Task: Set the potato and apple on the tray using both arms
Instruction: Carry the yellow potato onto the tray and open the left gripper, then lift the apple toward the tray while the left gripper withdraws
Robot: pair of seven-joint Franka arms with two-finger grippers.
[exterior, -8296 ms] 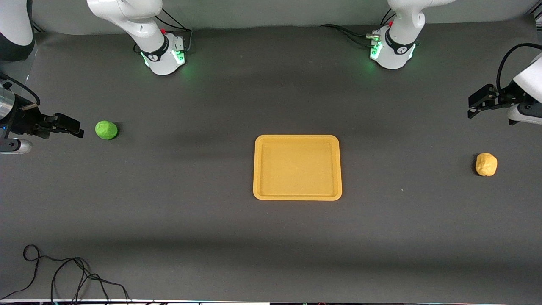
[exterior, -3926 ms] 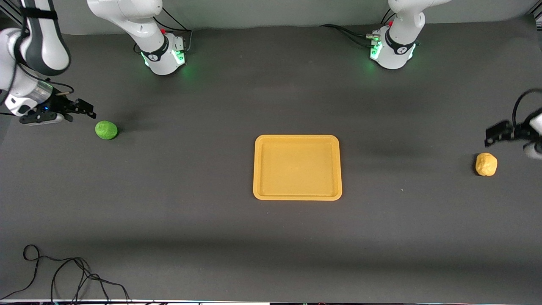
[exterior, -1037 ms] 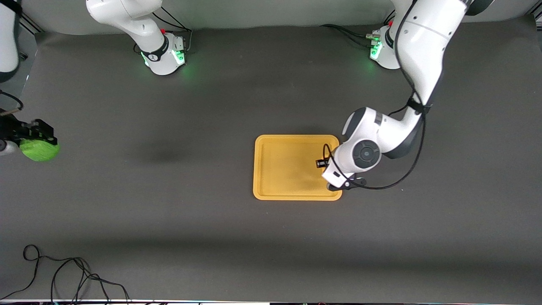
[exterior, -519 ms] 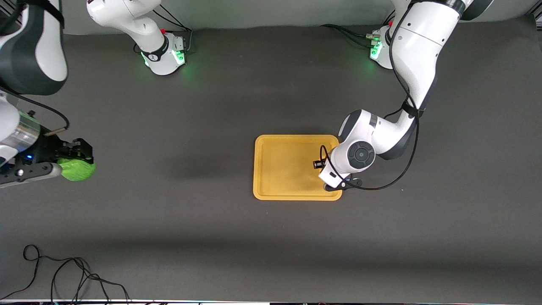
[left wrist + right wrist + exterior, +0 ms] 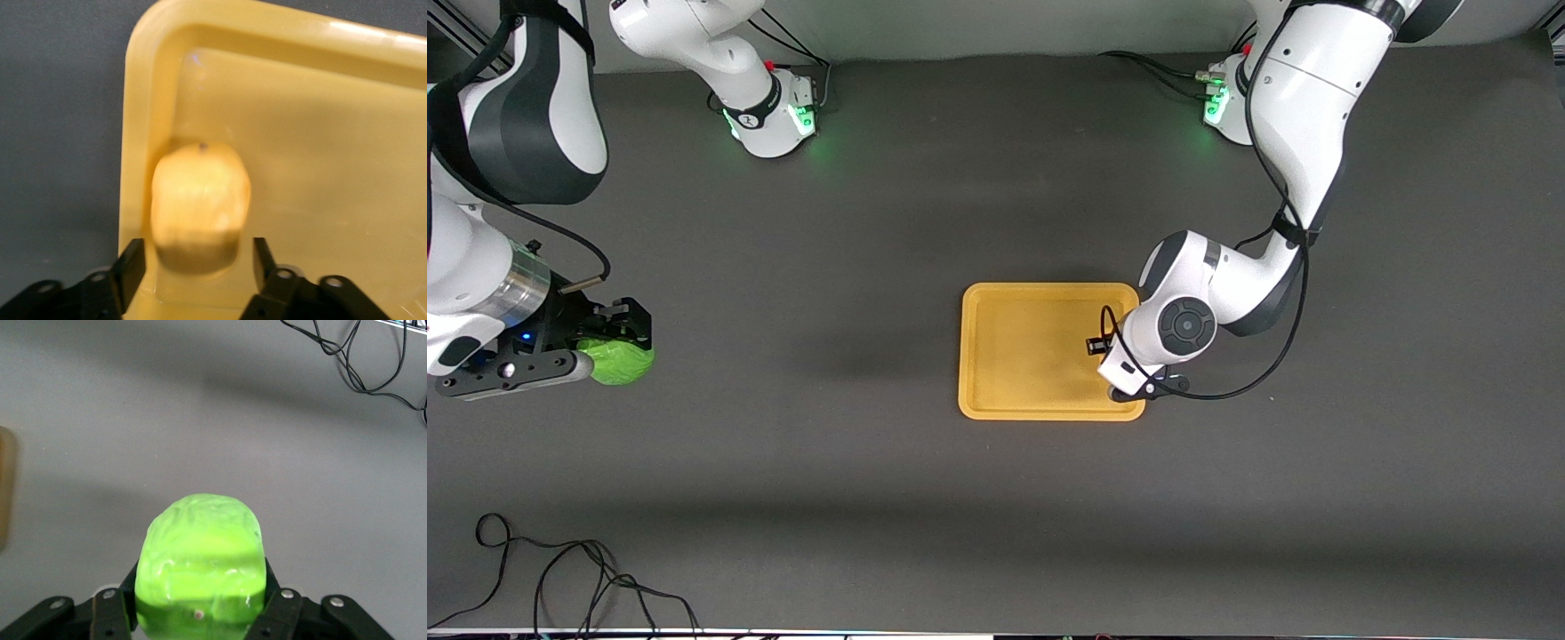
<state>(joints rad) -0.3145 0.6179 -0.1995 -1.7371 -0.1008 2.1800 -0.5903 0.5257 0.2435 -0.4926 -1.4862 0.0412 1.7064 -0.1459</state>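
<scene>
- Two risks: the left gripper (image 5: pixel 193 263), spread beside the matte yellow-tan potato (image 5: pixel 199 208) on the flat orange-yellow tray (image 5: pixel 320 133), could nudge it.
- The right gripper (image 5: pixel 198 610) clamps the bright green apple (image 5: pixel 200 570) above bare table toward the right arm's end; a slip would drop it short.

The left arm (image 5: pixel 1303 133) is reaching down from its base at the 1 o'clock corner of the front view, its elbow folding back toward the middle of the surface (image 5: pixel 871 462). Its wrist is pointing straight down, partly hiding the left claw (image 5: pixel 197 267) from the front camera; in the left wrist view the fingers are standing apart, clear of the potato (image 5: pixel 200 207) on either side. The right arm (image 5: pixel 507 178) is hanging at the 9 o'clock edge, and the right claw (image 5: pixel 618 342) is clamping the apple (image 5: pixel 618 363) above the surface.
</scene>
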